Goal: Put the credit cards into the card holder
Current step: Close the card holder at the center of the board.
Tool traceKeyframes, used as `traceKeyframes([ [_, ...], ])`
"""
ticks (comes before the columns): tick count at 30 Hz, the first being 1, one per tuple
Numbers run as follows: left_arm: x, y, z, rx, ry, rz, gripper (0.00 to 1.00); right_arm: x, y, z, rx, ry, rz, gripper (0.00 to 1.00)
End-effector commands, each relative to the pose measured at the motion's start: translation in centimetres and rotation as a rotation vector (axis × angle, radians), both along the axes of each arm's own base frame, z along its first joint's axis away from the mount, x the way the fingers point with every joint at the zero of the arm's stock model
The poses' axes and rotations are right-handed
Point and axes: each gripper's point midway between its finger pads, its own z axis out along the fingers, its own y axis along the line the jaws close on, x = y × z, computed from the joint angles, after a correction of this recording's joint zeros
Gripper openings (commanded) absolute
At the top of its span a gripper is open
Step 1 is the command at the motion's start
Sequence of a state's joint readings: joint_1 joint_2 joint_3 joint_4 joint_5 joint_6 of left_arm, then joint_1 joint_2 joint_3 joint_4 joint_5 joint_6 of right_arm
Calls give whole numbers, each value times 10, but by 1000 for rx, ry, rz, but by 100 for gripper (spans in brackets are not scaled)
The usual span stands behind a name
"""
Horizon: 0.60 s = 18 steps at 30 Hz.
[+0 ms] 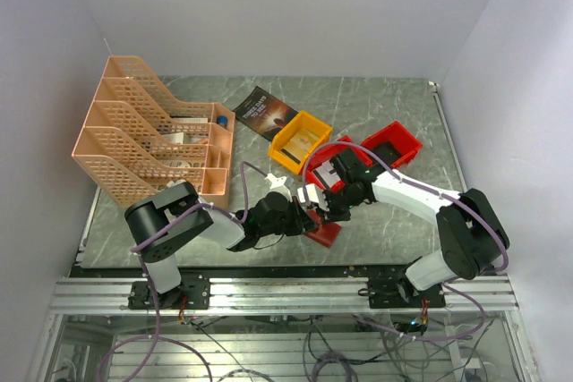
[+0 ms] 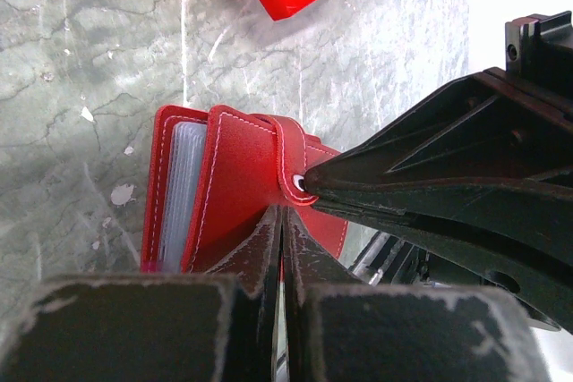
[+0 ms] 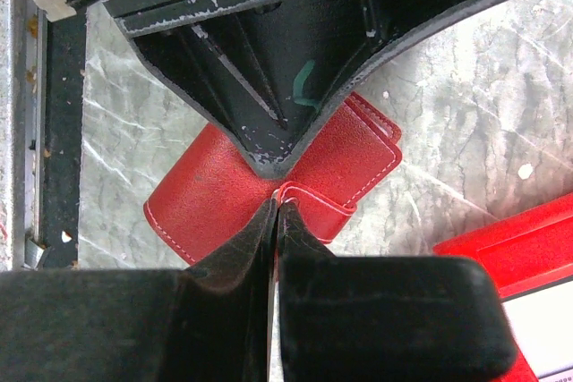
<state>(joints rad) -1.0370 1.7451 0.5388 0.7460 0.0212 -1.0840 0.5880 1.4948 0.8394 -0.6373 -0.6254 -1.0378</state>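
- Progress: early stage. The dark red, white-stitched folding card holder is only partly spread, and its pale clear pockets show at one edge.
- No credit cards are visible in the pockets or in either claw. Judged from this, every insertion is still to do.
- Location: the card holder lies on the grey marbled table, centre, near edge, nearer than the red plastic bin.
- Left gripper: fingers together, pressing on the card holder's cover.
- Right gripper: fingers together, pinching the closure strap by its snap.
- Both claws meet tip to tip on the card holder.
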Motion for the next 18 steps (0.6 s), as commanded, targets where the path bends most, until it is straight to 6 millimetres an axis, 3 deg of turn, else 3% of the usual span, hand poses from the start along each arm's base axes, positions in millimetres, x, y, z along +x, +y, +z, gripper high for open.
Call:
traceKeyframes([
  [1, -9, 16, -32, 93, 39, 2, 7, -19, -1, -3, -10, 50, 35, 0],
  [18, -9, 23, -36, 85, 49, 21, 7, -47, -23, -29, -184, 7, 160, 0],
])
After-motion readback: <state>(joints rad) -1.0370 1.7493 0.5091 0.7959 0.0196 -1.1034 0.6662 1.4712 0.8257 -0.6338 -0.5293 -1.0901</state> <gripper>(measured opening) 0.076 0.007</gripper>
